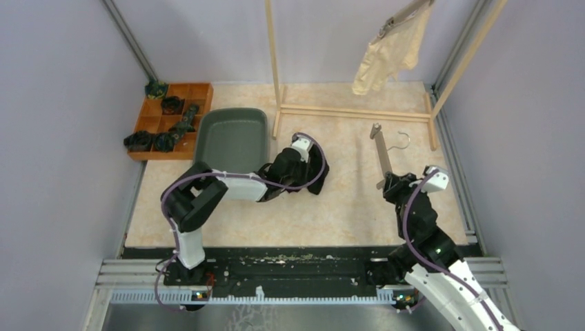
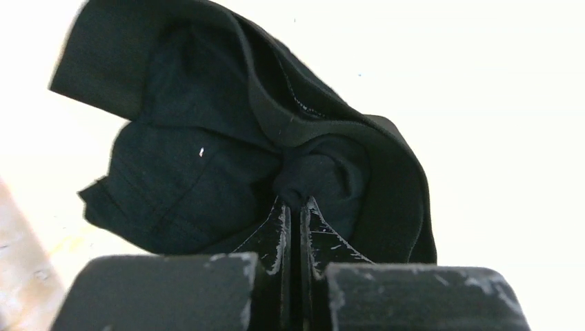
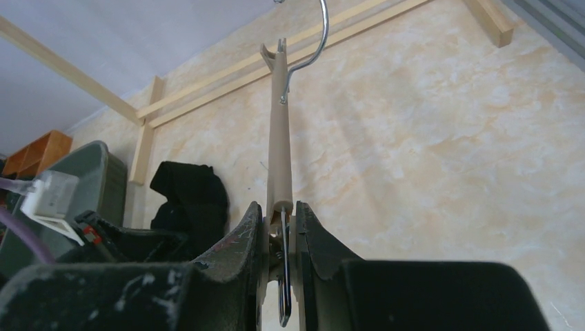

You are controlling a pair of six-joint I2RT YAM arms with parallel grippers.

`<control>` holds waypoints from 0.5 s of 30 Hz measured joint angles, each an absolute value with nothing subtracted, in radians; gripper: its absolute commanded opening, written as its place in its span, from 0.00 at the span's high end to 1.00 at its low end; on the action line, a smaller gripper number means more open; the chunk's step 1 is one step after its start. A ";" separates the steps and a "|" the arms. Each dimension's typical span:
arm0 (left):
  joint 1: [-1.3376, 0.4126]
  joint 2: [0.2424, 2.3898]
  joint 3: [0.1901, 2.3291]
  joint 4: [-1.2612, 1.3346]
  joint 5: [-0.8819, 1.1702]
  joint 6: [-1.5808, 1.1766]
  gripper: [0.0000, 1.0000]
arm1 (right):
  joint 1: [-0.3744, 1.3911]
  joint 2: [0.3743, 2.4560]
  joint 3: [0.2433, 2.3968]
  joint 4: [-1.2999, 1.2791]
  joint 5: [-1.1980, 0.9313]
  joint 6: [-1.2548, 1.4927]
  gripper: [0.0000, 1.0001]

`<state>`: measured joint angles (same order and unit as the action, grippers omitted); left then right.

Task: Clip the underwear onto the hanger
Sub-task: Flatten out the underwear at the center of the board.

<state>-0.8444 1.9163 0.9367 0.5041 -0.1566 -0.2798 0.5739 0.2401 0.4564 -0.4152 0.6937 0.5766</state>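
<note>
Jaws of my left gripper (image 2: pixel 294 205) pinched shut on crumpled black fabric boxer shorts (image 2: pixel 186 165); my right gripper (image 3: pixel 279 219) clamps pale wooden hanger with metal hook (image 3: pixel 279 138).

I'm seeing the crumpled underwear (image 1: pixel 319 169) lying mid-bench (image 1: pixel 359 207), just right of the bin (image 1: pixel 233 141) and pinched in my left jaws. The tray (image 1: pixel 205 93) is sitting behind and left of the bin. The rack (image 1: pixel 345 110) is standing at the back, with the other underwear (image 1: pixel 390 55) hanging towards its right end. The hanger (image 1: pixel 381 155) is sitting to the right, in my right jaws.
</note>
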 measured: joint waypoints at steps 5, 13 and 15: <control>-0.847 1.768 0.998 0.285 -0.181 -0.272 1.00 | 0.574 0.287 0.438 -0.361 0.646 0.580 1.00; -0.925 1.747 1.319 -0.067 -0.365 -0.207 1.00 | 0.574 0.317 0.419 -0.322 0.612 0.587 1.00; -0.950 1.808 1.411 -0.151 -0.421 -0.193 1.00 | 0.574 0.317 0.419 -0.319 0.609 0.587 1.00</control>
<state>-0.9501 1.8084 1.4105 -0.1513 -0.4210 -0.1928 0.5739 0.3172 0.4187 -0.3195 0.6090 0.5873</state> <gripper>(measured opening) 0.027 0.153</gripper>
